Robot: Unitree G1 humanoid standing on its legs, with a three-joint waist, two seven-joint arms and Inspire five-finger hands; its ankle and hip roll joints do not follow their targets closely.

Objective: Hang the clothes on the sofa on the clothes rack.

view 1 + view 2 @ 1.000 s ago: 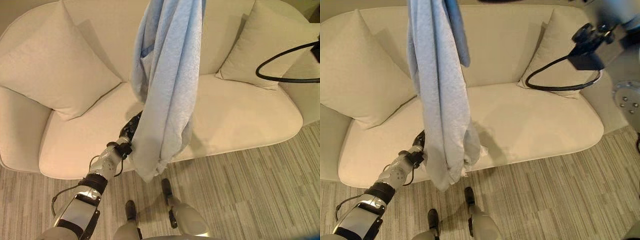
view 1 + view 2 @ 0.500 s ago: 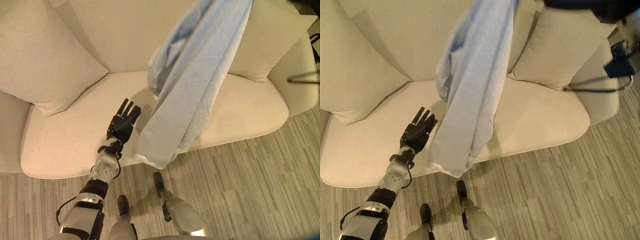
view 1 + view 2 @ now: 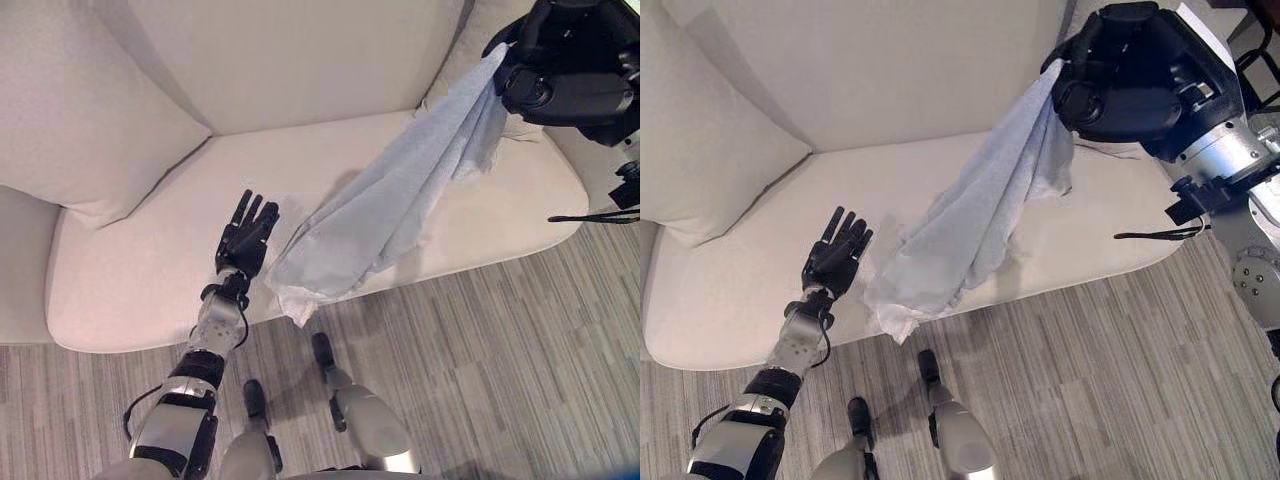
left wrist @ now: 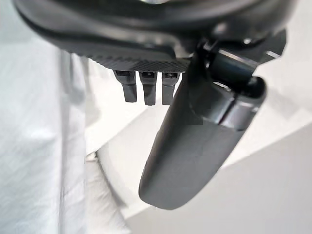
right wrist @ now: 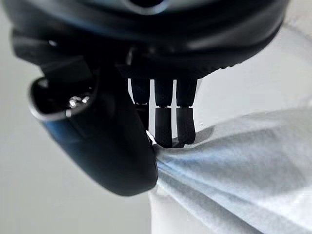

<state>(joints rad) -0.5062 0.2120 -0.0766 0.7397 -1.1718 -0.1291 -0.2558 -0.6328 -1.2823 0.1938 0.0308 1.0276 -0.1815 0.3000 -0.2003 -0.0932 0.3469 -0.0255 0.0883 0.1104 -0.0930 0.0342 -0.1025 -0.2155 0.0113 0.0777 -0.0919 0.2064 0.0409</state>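
My right hand (image 3: pixel 1110 85), upper right of the frame, pinches the pale blue fabric garment (image 3: pixel 390 215), which trails diagonally to the cream upholstered sofa (image 3: pixel 130 290) seat edge. My left hand (image 3: pixel 245 235) hovers flat-fingered beside its hem. I should lift higher, keeping the pinch firm.

Sofa (image 3: pixel 150 290) ahead, cushion (image 3: pixel 80 120) at its left end. Garment (image 3: pixel 400 210) slants from right hand (image 3: pixel 1140 85), upper right, down to seat's front edge; left hand (image 3: pixel 245 235) just left of its low end.
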